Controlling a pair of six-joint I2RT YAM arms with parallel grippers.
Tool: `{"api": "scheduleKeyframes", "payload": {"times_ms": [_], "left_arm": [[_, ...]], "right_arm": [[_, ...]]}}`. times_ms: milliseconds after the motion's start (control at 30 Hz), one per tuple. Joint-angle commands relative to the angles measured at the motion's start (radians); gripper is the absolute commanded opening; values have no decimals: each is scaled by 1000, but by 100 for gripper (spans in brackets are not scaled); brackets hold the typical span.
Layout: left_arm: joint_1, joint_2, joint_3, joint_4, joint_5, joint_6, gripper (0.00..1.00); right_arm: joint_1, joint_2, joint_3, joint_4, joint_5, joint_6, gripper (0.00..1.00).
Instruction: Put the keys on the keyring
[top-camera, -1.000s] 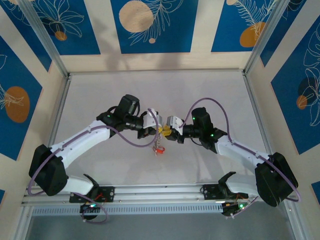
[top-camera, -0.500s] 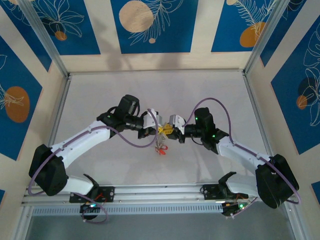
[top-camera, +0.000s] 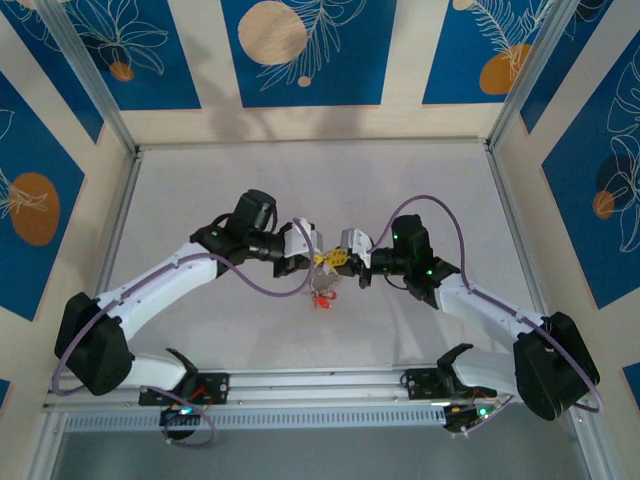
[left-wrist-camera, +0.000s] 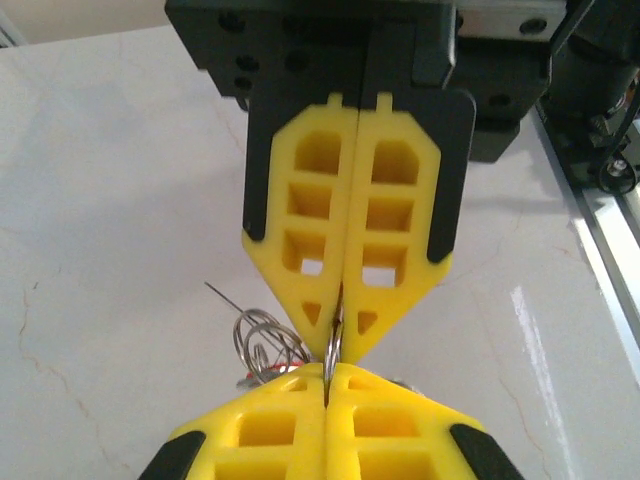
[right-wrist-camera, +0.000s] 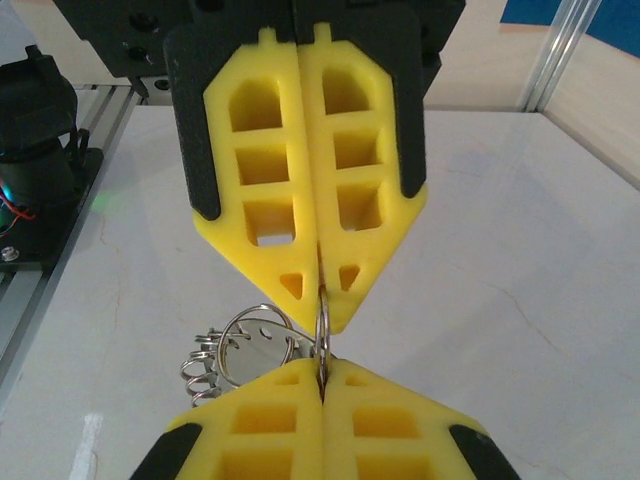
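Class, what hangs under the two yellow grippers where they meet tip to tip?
Below the keyring, which the left gripper and right gripper both pinch, small wire rings and red-headed keys dangle. The grippers hide most keys, so their number is unknown.

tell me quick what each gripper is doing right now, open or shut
left gripper: shut on the keyring
right gripper: shut on the same keyring
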Motion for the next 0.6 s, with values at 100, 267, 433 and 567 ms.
{"api": "scheduleKeyframes", "payload": {"times_ms": [100,267,433,567], "left_arm": [[35,-21,5,-98,-85,62,0],[34,-7,5,-94,-62,57,0],[32,5,15,-55,10,21,10],[30,21,32,-59,43,15,15]], "right_arm": [[-18,-25,2,-3,-24,-12,0],[-17,-19,6,-5,-27,-7,0],[-8,-3,18,-24,-30,-12,0],[-2,6,24,-24,-25,-13,0]]}}
